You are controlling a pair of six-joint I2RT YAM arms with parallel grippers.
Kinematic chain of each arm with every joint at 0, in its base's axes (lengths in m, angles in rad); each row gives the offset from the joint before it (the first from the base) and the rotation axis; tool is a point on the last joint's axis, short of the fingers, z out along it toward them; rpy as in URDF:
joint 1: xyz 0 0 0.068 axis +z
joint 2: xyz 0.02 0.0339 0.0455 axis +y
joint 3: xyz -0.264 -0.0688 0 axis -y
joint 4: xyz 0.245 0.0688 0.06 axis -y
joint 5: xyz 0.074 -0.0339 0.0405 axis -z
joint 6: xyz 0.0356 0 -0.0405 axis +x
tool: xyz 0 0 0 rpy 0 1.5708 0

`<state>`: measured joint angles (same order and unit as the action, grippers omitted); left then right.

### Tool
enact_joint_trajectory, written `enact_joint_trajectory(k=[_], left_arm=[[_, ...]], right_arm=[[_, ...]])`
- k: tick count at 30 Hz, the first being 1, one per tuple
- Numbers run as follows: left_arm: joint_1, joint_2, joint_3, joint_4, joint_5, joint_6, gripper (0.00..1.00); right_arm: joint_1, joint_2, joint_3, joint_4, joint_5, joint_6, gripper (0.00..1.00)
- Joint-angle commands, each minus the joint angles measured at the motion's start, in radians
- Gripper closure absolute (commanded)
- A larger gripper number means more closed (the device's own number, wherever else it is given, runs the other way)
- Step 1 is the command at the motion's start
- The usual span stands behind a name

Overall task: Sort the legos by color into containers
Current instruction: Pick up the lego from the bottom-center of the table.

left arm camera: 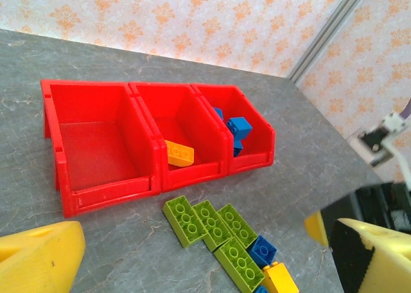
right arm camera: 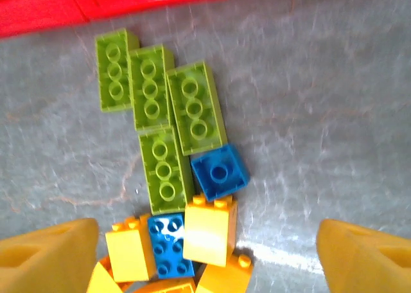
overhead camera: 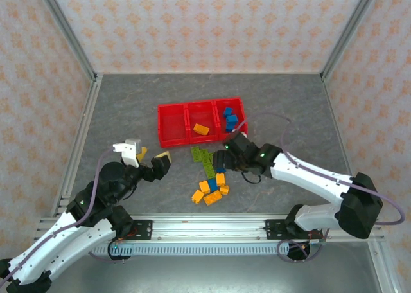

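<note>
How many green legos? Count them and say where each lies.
4. Three lie side by side before the red tray: left green, middle green, right green. The fourth green sits beside a blue lego. More could hide under the pile.

Found bare tabletop (overhead camera: 122, 113) along the left edge and toward both far corners. Met the containers (overhead camera: 172, 123) mid-table; just nearward, got legos (overhead camera: 220, 178) packed touching, scarcely any finger room between bricks.

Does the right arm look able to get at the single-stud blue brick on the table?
Probably yes: the open right gripper hangs by the blue brick, which lies uncovered, though green legos and orange legos crowd it.
</note>
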<state>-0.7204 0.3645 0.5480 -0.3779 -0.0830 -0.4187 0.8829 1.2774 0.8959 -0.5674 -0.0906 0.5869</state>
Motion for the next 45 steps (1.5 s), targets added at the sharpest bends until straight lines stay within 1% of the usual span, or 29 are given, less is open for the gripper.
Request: enact_joint_trajectory(k=[1,4,8,13,16,18,21,24,28,32,36,41,42,45], left_arm=[[-0.002,-0.005,0.004,0.02,0.015,0.0,0.01],[-0.002,-0.017,0.003,0.02,0.013,0.002,0.01],[-0.002,-0.029,-0.002,0.028,0.014,0.005,0.01],[-0.002,-0.021,-0.002,0.028,0.02,0.006,0.01],[-0.002,-0.02,-0.002,0.03,0.025,0.006,0.01],[-0.002,-0.021,-0.003,0.031,0.027,0.006,0.01],[-0.002,-0.019,-0.004,0.031,0.027,0.006,0.01],[-0.002,-0.019,-0.007,0.034,0.03,0.006,0.01],[-0.002,-0.01,-0.005,0.033,0.029,0.006,0.01],[-0.002,-0.005,-0.005,0.033,0.033,0.007,0.01],[-0.002,-0.006,-0.005,0.035,0.035,0.007,0.01],[-0.002,-0.002,-0.006,0.036,0.038,0.006,0.01],[-0.002,-0.002,-0.006,0.036,0.038,0.006,0.01],[-0.002,-0.002,-0.007,0.036,0.04,0.005,0.01]], right_arm=[[0.018,0.034,-0.037,0.02,-0.004,0.068,0.21],[0.057,0.074,-0.046,0.027,0.035,0.091,0.23],[0.099,0.124,-0.06,0.057,0.03,0.118,0.25],[0.116,0.188,-0.053,0.088,0.024,0.124,0.29],[0.128,0.236,-0.02,0.058,0.057,0.114,0.34],[0.132,0.259,-0.01,0.044,0.073,0.108,0.38],[0.132,0.284,-0.012,0.027,0.098,0.105,0.4],[0.131,0.298,-0.011,0.009,0.126,0.103,0.46],[0.125,0.29,-0.019,-0.02,0.183,0.109,0.53],[0.097,0.257,-0.043,-0.013,0.184,0.097,0.58],[0.084,0.246,-0.052,-0.006,0.189,0.08,0.58],[0.084,0.284,-0.037,0.013,0.178,0.052,0.54],[0.083,0.293,-0.033,0.014,0.177,0.046,0.55],[0.085,0.308,-0.023,0.024,0.156,0.019,0.69]])
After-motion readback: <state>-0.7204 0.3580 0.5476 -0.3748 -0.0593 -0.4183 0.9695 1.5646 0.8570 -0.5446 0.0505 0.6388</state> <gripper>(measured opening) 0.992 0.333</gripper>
